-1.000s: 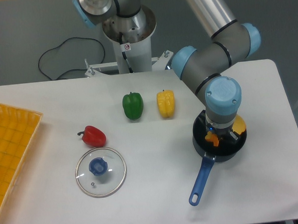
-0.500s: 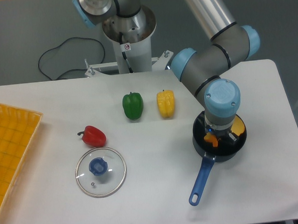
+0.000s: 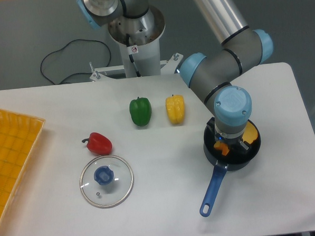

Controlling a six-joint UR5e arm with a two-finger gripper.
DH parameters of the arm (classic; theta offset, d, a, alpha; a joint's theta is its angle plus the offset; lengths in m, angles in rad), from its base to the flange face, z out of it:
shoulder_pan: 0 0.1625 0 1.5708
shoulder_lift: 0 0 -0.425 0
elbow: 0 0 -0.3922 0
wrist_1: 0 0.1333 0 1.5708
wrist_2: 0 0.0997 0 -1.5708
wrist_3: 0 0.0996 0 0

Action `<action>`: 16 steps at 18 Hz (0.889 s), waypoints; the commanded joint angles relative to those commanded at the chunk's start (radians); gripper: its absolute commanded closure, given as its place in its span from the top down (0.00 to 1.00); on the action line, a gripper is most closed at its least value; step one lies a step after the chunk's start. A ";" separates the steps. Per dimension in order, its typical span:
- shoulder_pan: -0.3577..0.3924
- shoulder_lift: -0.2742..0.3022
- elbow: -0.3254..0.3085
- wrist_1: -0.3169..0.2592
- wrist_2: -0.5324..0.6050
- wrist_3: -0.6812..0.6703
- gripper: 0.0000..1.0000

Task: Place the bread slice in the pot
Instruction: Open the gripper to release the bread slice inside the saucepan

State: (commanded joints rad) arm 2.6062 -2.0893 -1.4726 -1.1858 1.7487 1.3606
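The gripper (image 3: 229, 146) hangs over one pot (image 3: 221, 157) holding one bread slice (image 3: 250, 134); three peppers lie left.

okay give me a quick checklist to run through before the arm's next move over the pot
1. Gripper over the pot: ok.
2. Bread slice inside the pot rim: ok, a yellow-orange piece shows beside the wrist.
3. Gripper released from the slice: cannot tell, the wrist hides the fingers.
4. Pot upright, blue handle clear of the table edge: ok.
5. Glass lid and yellow bell pepper away from the pot: ok.
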 joint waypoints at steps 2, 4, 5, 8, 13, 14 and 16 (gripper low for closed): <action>0.000 0.000 0.000 0.000 0.000 -0.002 1.00; 0.000 0.000 0.002 0.000 0.000 -0.006 1.00; 0.000 0.000 0.002 0.000 0.000 -0.005 1.00; 0.000 0.000 0.002 -0.002 0.000 -0.005 1.00; -0.012 0.014 0.011 -0.003 0.000 -0.012 1.00; -0.024 0.027 0.014 -0.003 -0.002 -0.012 1.00; -0.044 0.049 0.014 -0.003 -0.009 -0.014 1.00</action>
State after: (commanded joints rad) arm 2.5618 -2.0403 -1.4588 -1.1888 1.7396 1.3469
